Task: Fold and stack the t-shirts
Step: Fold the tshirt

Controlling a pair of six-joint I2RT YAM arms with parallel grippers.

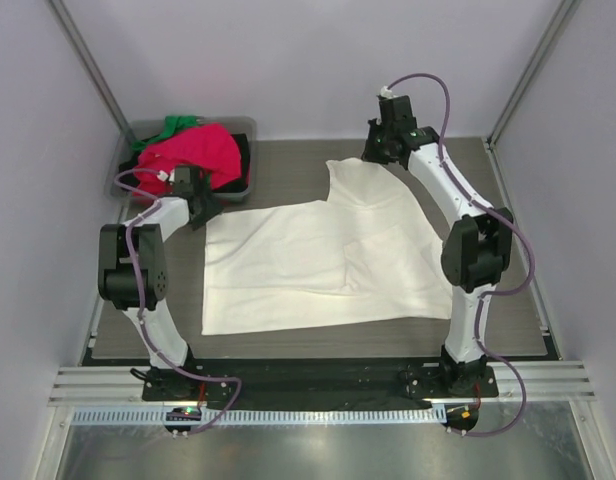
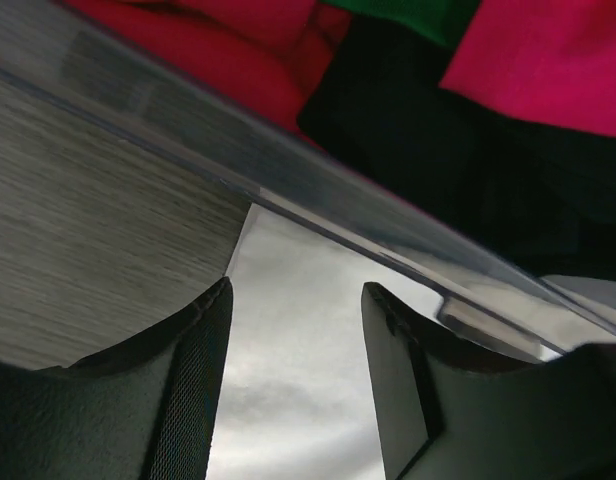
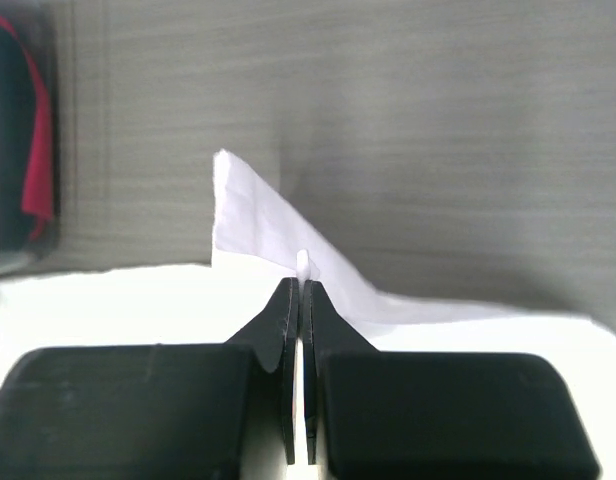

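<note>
While my right claw [image 3: 300,285] is clamped on the cream t-shirt [image 1: 318,260] well right of the bin [image 1: 143,130], my left claw [image 2: 298,290], jaws apart, hangs over its corner just beside the bin.

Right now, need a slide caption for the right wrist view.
Right gripper shut on a raised pinch of the cream-white t-shirt above the wood-grain table.

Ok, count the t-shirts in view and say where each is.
4 at least: cream-white t-shirt spread on the table; pink-red t-shirt, green t-shirt and dark t-shirt heaped in the grey bin. More may be hidden.
</note>
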